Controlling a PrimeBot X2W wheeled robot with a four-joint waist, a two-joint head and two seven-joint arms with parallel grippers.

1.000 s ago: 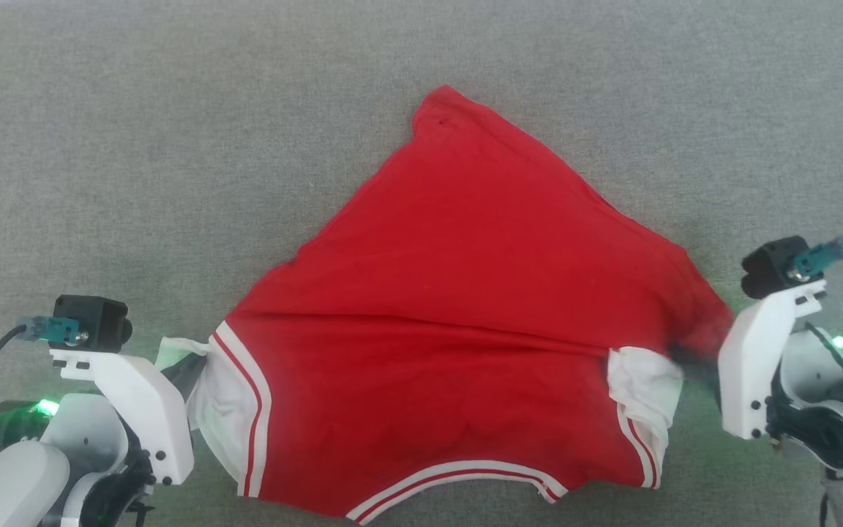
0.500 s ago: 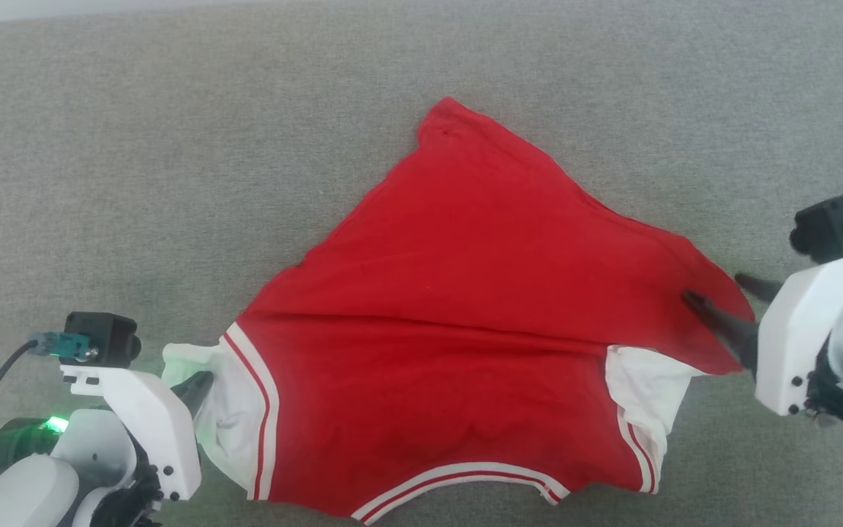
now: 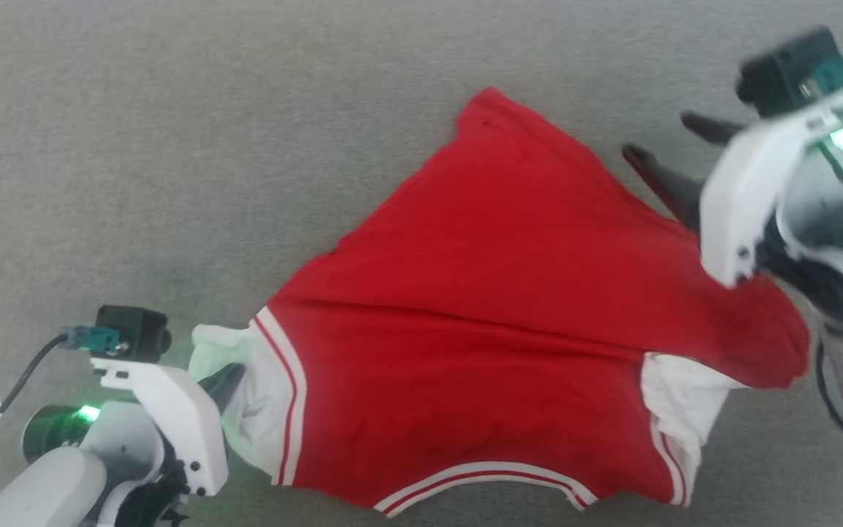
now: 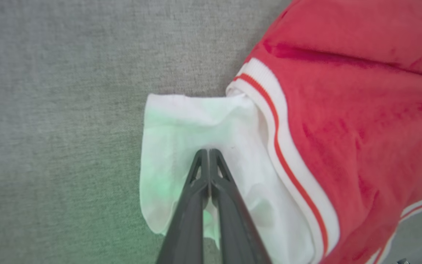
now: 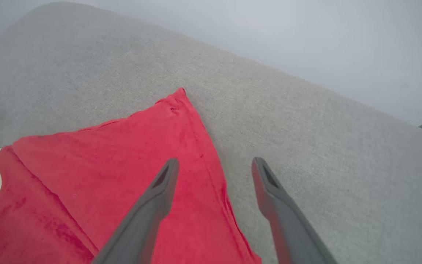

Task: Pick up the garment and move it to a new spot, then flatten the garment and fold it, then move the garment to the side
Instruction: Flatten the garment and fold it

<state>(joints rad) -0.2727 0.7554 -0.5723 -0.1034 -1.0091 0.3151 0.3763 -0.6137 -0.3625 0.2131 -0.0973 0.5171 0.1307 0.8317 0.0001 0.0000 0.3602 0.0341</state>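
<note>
On grey woven surface (image 3: pixel 173 146), red garment (image 3: pixel 502 315) spread, pale backdrop (image 5: pixel 306 36) beyond

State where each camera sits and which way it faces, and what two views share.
Head view: on the robot's head, looking forward and down at the red garment on the grey surface; shows the left gripper lower left and the right gripper upper right.
Left wrist view: on the left wrist, looking along its closed fingers, which pinch the white sleeve.
Right wrist view: on the right wrist, looking along its open fingers across the garment's pointed corner.
Shared: both wrist views show the striped armhole trim.
</note>
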